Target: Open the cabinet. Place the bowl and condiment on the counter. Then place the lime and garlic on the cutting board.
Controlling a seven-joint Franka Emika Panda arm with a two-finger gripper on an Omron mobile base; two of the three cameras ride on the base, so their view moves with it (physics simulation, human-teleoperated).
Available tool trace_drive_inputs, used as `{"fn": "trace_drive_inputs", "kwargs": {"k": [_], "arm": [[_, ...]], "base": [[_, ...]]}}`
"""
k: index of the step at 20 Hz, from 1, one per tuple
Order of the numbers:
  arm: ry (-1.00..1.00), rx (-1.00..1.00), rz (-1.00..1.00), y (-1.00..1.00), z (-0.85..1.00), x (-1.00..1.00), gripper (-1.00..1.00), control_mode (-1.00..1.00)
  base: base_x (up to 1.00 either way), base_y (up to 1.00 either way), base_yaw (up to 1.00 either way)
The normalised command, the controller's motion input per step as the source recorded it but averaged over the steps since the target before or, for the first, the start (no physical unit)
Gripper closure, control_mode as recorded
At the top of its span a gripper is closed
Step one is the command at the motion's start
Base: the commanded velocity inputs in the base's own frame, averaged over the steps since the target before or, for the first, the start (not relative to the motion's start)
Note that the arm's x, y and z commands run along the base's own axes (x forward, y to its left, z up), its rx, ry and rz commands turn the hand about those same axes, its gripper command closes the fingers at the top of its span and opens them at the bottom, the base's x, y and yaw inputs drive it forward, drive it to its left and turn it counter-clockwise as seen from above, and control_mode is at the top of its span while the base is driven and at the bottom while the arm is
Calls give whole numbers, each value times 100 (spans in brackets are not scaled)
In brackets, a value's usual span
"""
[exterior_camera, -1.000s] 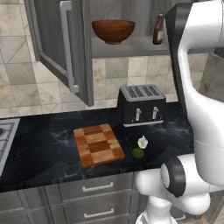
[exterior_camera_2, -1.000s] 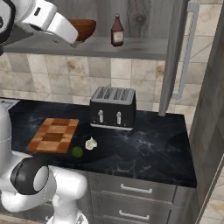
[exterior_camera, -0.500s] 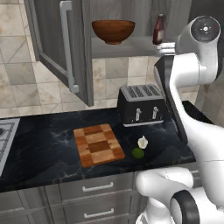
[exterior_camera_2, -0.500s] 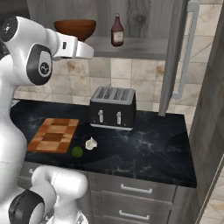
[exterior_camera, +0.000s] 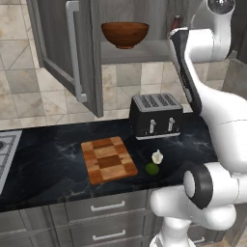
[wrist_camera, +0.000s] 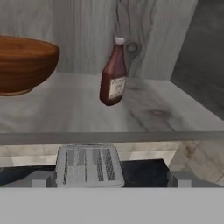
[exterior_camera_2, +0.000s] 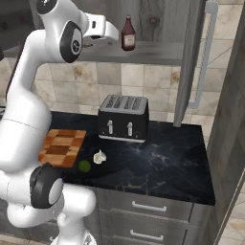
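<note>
The condiment (wrist_camera: 113, 74), one small dark red-brown bottle, stands upright on the open cabinet's shelf (wrist_camera: 87, 111), its long axis vertical, and in the hand view it lies straight ahead of the pincer and a little above it, deeper in than the shelf's front lip. One bowl (wrist_camera: 22, 63) sits on the same shelf to the bottle's left, apart from it. In the right base view the pincer (exterior_camera_2: 106, 29) hangs at shelf height just left of the bottle, its jaws spread wide with nothing between them. My guess is the next reach is forward onto the bottle. Below, on the black table (exterior_camera: 48, 166), one toaster (exterior_camera: 155, 114), one cutting board (exterior_camera: 108, 159), one garlic (exterior_camera: 157, 156) and one lime (exterior_camera: 152, 168) beside the board.
</note>
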Motion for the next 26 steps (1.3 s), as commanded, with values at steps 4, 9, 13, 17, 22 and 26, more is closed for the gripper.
{"fn": "trace_drive_inputs", "kwargs": {"k": [4,9,13,17,22,26], "arm": [[16,0,0,-21,13,61,-100,-100],[2,3,-2,-44,-34,44,-100,-100],[-7,6,-4,-16,-28,20,-100,-100],[-14,9,-9,0,-5,7,-100,-100],[-20,1,-7,4,-18,13,-100,-100],[-11,3,-3,10,-11,2,-100,-100]], "base": [[0,0,0],[0,0,0],[0,0,0],[0,0,0],[0,0,0],[0,0,0]]}}
